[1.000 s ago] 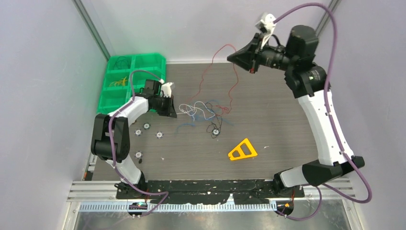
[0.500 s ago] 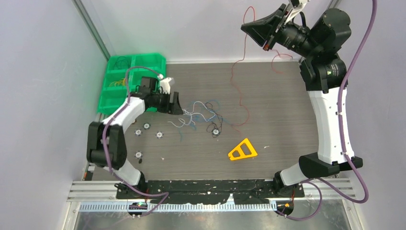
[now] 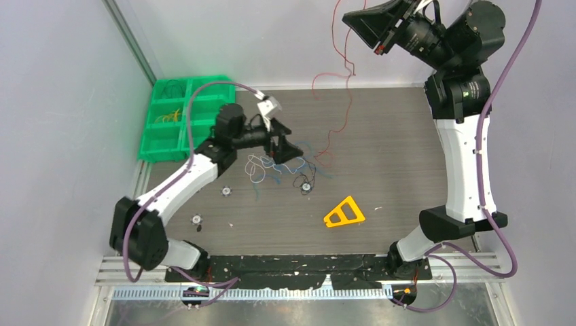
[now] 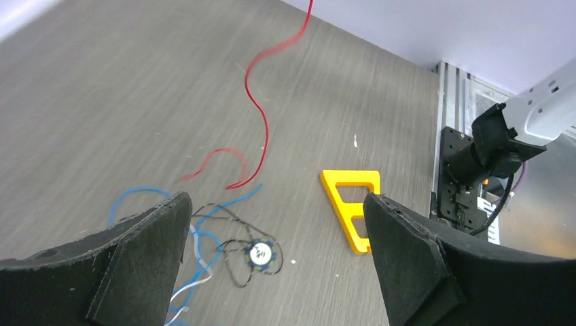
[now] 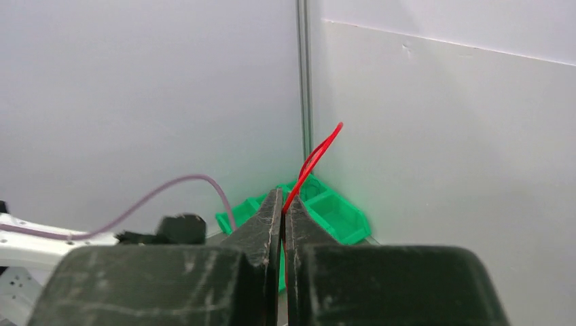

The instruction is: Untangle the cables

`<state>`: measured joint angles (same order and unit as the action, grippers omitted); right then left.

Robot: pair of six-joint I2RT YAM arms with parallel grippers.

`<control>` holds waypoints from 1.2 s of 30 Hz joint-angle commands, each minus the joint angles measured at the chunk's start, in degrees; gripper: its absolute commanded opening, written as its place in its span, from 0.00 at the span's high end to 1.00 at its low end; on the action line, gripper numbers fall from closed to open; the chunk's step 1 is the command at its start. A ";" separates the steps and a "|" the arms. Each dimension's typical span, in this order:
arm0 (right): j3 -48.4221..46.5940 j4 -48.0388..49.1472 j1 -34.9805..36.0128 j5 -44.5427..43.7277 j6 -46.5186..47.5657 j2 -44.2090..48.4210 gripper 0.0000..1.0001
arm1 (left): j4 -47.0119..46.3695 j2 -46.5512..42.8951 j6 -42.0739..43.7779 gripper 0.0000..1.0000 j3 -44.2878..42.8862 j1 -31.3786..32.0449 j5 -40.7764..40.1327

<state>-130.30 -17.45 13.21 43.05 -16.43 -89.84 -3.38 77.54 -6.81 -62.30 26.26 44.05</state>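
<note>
Cables [image 3: 261, 178]: I log one strand raised and the rest in a loose knot on the worktop [image 3: 394, 156].

Item 1, right end effector [image 5: 282, 200]. On my wrist feed its jaws are pressed together, with the red cable [image 5: 314, 159] pinched at the very tips. It sits high over the far right of the worktop, close to the back wall. From it the red cable hangs in a slack, wavy line. Its lower end curls on the worktop just beside the knot. Whether that end is caught in the knot I cannot tell.

Item 2, left end effector [image 4: 272, 204]. Jaws spread wide, nothing between them. It hovers high over the knot, near the middle of the worktop.

Item 3, the knot. I make out a blue strand [image 4: 136, 197], a white strand [image 4: 197, 248] and a thin black strand [image 4: 234, 268] joined to a small round disc [image 4: 261, 252]. They cross over one another beneath the left end effector.

Item 4, surroundings. A yellow triangular piece [image 3: 343, 214] lies flat on the near side of the knot, apart from it. Two more small discs [image 3: 225, 191] lie left of the knot. A green compartment bin [image 3: 176, 119] stands at the far left corner, with thin wires in some of its compartments.
</note>
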 commanded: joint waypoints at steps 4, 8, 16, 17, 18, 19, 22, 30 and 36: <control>-3.52 8.87 0.92 0.79 -10.19 -0.49 0.95 | -19.08 12.95 -1.61 0.01 -3.12 7.09 -8.93; -3.73 10.18 1.11 -0.07 -11.53 -0.57 0.95 | -18.97 21.21 -1.61 0.00 -9.68 7.72 -6.81; -5.47 10.89 1.11 -2.40 -10.82 -1.38 0.95 | -23.55 25.57 -0.27 0.00 -6.67 12.00 -0.81; -5.46 10.88 1.11 -2.46 -10.69 -1.34 0.94 | -24.33 25.53 -1.09 0.01 -6.65 12.44 -0.14; -5.48 10.86 1.11 -2.60 -10.67 -1.38 0.94 | -24.69 25.50 -1.21 0.00 -6.75 13.24 1.15; -5.49 10.86 1.09 -2.70 -10.69 -1.34 0.95 | -24.76 25.47 -0.82 0.00 -6.78 13.90 1.43; -5.67 11.00 1.11 -2.96 -10.71 -1.34 0.95 | -24.28 26.28 0.52 0.00 -7.01 15.39 0.41; -6.08 10.98 1.11 -3.05 -10.15 -0.87 0.94 | -21.66 29.34 4.62 0.00 -9.04 17.17 7.01; -6.24 10.95 1.01 -2.96 -9.65 -1.10 0.94 | -18.49 27.94 12.93 0.03 -7.45 19.30 9.30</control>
<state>-134.47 -8.80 14.13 40.75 -26.48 -91.29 -22.02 107.20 -0.95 -69.19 43.66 50.37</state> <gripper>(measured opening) 0.073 0.994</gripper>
